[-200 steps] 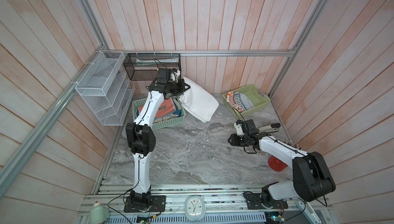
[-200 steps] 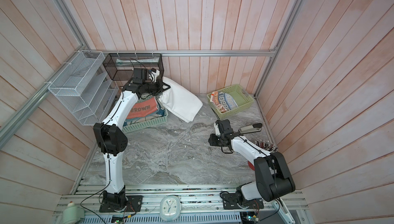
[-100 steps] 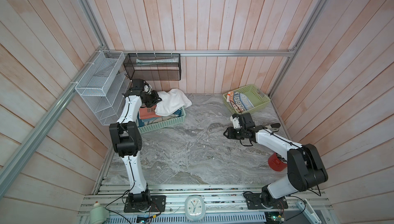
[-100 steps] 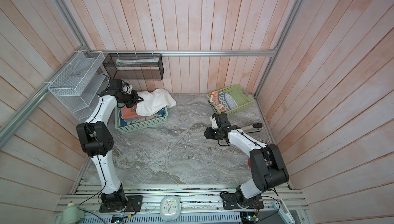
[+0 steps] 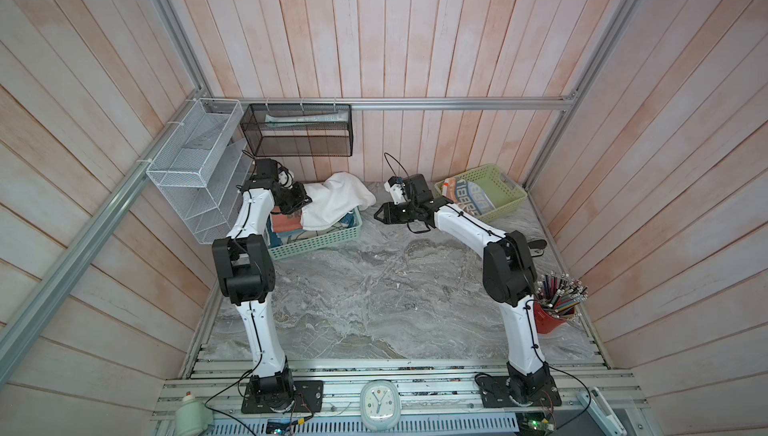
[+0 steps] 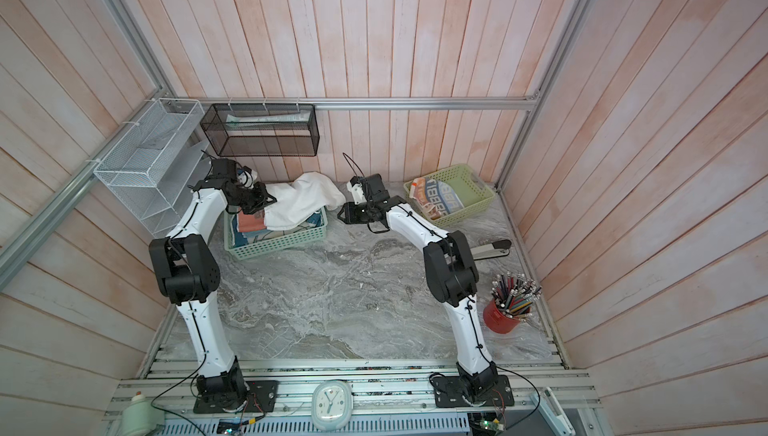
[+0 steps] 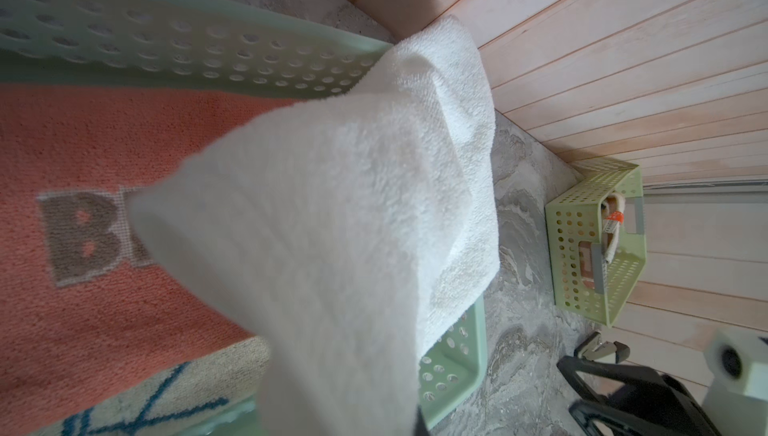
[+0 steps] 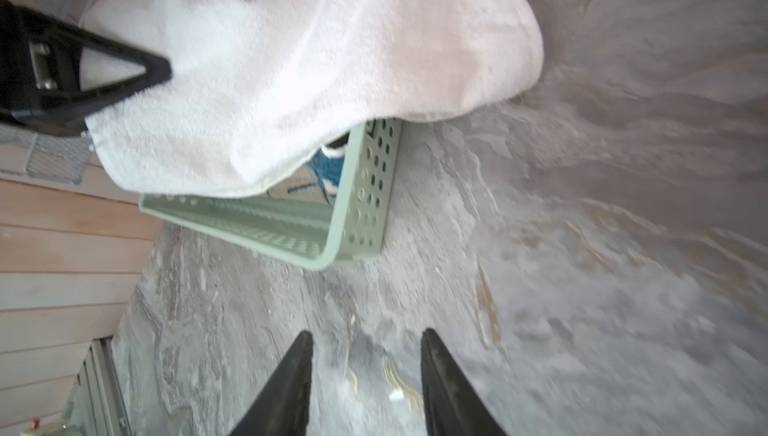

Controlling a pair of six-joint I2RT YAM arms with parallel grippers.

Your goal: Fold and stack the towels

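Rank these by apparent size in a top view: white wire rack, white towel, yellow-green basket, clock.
1. white wire rack, clearly largest.
2. yellow-green basket and white towel: they look about alike, so not ranked against each other.
3. clock, smallest.

In the left wrist view the white towel [image 7: 332,205] drapes over the left gripper [image 5: 305,202] and conceals its fingertips entirely. The same towel covers the lettering on the coral towel [image 7: 104,131] past the first "B". The cream towel [image 8: 299,185] shows only as a narrow strip beneath the white towel. The fingers [image 8: 291,380] of the right gripper [image 8: 366,334] are cut off at the picture's edge, and the tabletop [image 8: 623,288] beyond them is blurred. Letters on the striped towel [image 5: 469,201] are large enough to read in both top views.
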